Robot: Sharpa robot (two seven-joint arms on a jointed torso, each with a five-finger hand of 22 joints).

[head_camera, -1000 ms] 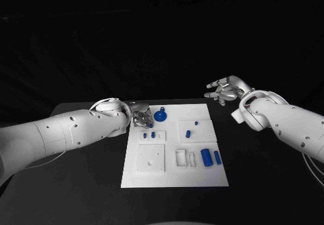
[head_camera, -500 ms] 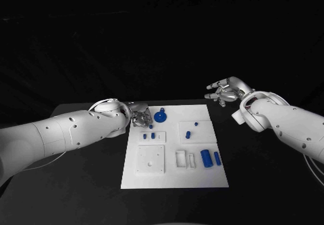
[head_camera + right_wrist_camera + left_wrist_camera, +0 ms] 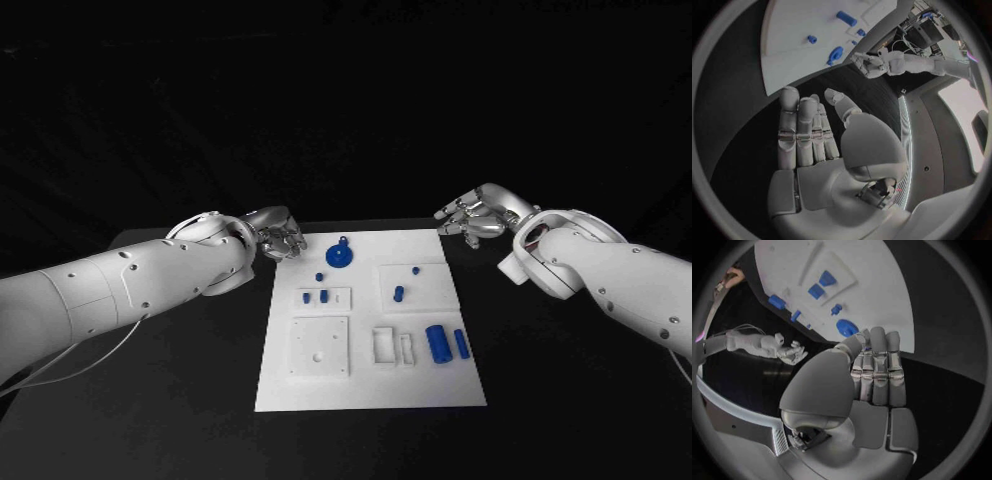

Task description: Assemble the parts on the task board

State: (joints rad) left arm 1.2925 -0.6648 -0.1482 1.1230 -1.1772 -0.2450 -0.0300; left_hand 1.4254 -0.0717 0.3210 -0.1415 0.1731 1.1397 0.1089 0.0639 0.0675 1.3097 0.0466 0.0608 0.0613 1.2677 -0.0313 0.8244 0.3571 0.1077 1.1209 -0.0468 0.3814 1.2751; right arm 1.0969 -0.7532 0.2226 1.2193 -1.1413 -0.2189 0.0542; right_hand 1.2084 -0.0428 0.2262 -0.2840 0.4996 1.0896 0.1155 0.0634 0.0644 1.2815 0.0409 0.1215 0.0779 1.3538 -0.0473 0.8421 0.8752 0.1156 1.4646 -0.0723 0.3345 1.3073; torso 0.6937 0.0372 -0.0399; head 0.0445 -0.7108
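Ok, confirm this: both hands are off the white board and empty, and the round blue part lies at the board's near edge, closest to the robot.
Two things are wrong: the round blue part lies at the far end of the white board, away from the robot, as the head view shows. The left hand is over the board's far left corner, and only the right hand is off the board; both are indeed empty.

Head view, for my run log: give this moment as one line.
left hand: part open, over task board's far left corner | right hand: open, off board's far corner | round blue part: on board, unheld

A black table [image 3: 173, 400] stands before a dark backdrop [image 3: 346, 100] behind it.
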